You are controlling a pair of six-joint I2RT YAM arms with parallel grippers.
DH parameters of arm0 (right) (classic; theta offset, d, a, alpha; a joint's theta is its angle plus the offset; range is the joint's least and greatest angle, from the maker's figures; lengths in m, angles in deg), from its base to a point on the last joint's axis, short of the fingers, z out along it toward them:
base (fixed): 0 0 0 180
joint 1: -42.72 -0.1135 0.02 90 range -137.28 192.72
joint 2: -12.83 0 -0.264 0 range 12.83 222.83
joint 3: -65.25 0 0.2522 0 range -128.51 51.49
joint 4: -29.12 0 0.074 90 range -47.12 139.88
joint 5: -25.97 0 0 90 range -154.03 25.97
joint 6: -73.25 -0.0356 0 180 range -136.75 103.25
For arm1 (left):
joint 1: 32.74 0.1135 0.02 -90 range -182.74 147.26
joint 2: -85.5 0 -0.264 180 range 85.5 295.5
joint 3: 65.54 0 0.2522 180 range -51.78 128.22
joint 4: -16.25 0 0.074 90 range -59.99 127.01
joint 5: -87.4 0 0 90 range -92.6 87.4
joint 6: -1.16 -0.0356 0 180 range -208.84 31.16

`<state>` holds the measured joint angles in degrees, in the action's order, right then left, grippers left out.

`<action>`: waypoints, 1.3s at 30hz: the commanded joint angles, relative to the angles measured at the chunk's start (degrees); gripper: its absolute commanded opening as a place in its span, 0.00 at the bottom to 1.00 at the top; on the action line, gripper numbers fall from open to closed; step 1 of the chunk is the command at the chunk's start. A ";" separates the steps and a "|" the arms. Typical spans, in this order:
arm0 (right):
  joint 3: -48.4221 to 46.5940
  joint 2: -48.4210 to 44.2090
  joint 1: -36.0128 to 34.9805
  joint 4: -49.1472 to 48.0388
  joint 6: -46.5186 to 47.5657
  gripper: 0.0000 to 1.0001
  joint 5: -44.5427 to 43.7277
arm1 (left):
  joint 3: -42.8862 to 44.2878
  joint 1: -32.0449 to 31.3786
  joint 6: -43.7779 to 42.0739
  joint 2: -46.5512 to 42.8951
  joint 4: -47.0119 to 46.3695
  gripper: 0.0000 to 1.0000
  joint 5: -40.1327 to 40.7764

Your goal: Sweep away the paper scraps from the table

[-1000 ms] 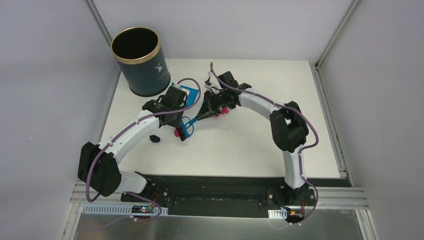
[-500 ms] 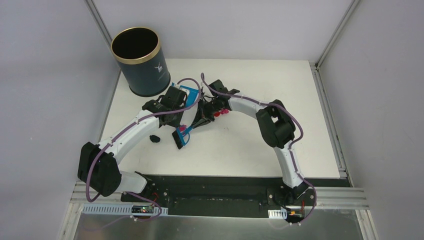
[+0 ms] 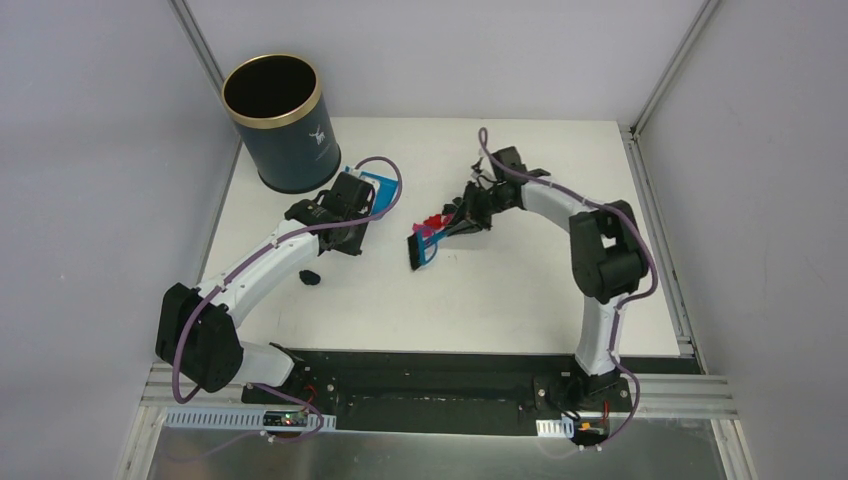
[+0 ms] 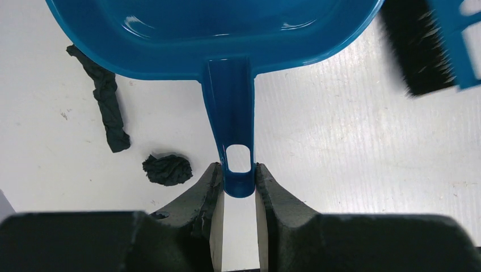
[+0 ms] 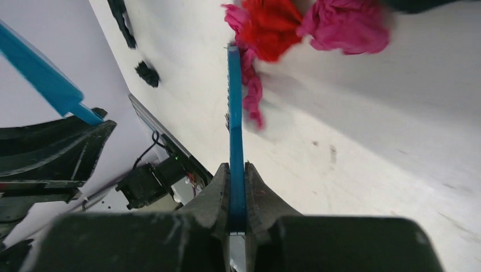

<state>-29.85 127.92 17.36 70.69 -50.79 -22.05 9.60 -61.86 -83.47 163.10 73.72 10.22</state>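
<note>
Scraps [image 3: 311, 277] lie in two groups on the white bench [image 3: 520, 300]. Nearest the front edge, on the left half, a black wad [image 4: 167, 169] sits just beside the left forearm. A dark strip [image 4: 108, 105] lies a little beyond it, both to the left of the dustpan's handle.

Around mid-bench the right hand [image 5: 237, 170] is clamped tight on the thin blue handle of the brush [image 3: 423, 247]. The black bristles point to the left. A red wad [image 5: 272, 22] and a pink wad [image 5: 346, 25] bunch against the far side of the brush head. A magenta shred [image 5: 252, 85] touches the side of the brush.

Further back on the left, the left hand [image 4: 238, 190] is closed on the very end of the handle of the dustpan [image 4: 227, 34]. The pan reaches toward the far edge, well apart from the red and pink wads.

A dark blue bin [image 3: 280, 125] with a gold rim stands upright at the far left corner.
</note>
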 commanded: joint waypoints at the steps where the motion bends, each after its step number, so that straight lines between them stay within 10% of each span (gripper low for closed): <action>1: 1.53 -6.10 5.21 3.47 4.24 0.00 0.81 | 1.71 0.82 -0.02 0.08 -0.82 0.00 -1.45; 10: -8.11 -13.50 12.52 11.32 11.87 0.00 10.87 | 7.75 -0.88 -0.57 4.72 7.74 0.00 -7.17; 17: -29.26 -9.05 16.06 35.67 38.25 0.00 -15.84 | 16.51 -4.44 2.48 5.52 23.69 0.00 -21.71; 39: -43.02 10.28 2.97 28.01 62.67 0.00 -64.39 | 21.73 -9.32 -4.22 21.75 30.63 0.00 -18.86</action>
<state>-68.66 135.35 23.65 101.47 6.71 -76.95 28.53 -70.32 -85.50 182.46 105.23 -7.70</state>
